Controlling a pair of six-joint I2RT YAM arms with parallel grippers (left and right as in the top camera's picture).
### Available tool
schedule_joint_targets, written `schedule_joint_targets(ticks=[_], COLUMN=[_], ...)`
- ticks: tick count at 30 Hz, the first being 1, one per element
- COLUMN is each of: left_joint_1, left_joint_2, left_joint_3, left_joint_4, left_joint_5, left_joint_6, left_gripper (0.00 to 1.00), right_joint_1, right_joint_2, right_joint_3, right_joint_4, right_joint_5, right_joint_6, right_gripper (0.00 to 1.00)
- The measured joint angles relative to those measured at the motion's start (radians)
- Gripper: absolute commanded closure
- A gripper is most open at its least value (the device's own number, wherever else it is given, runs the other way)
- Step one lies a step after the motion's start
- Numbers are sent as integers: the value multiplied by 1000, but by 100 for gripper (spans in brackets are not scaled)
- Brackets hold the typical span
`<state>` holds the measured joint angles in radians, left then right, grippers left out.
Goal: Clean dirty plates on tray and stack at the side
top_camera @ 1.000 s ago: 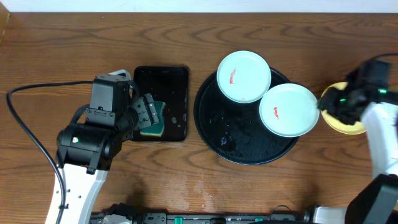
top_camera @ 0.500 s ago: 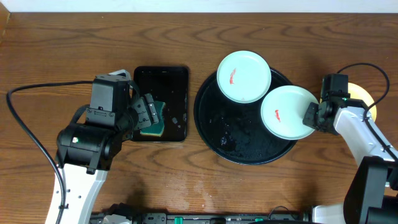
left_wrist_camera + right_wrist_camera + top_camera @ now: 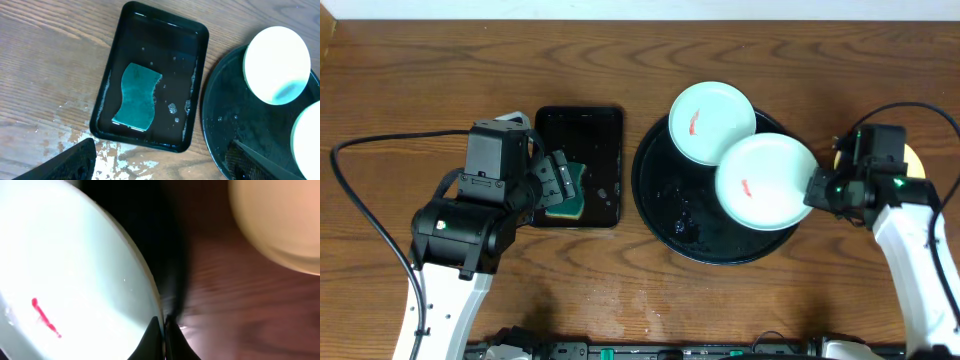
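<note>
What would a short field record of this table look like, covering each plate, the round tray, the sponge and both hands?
round tray: black, glossy, droplets on it
rear mint plate: at the tray's far edge, red smear
held mint plate: red smear, over the tray's right side
right hand: shut on the held plate's rim
yellow plate: on the table right of the tray, partly hidden by the arm
sponge: teal, lying in the small rectangular tray
left hand: open, empty, near the sponge
</note>
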<state>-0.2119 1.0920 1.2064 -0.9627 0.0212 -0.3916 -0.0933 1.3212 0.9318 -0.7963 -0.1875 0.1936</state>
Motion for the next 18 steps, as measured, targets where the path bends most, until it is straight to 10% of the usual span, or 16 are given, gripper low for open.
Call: schedule_joint_targets(ticks=[13, 16, 18], left_joint_1=[0, 0, 0], left_joint_2=[0, 0, 0], left_joint_3=[0, 0, 0], left_joint_4=[0, 0, 0], left_joint_5=[0, 0, 0], left_joint_6=[0, 0, 0], left_gripper=[17, 17, 17], right_joint_1=[294, 321, 325], right_joint_2=[85, 92, 91], right_joint_3=[-253, -287, -284], right_joint_4=[285, 343, 357], right_joint_5=[-85, -45, -22], right_joint_6=[197, 280, 290], right_gripper=[99, 62, 59])
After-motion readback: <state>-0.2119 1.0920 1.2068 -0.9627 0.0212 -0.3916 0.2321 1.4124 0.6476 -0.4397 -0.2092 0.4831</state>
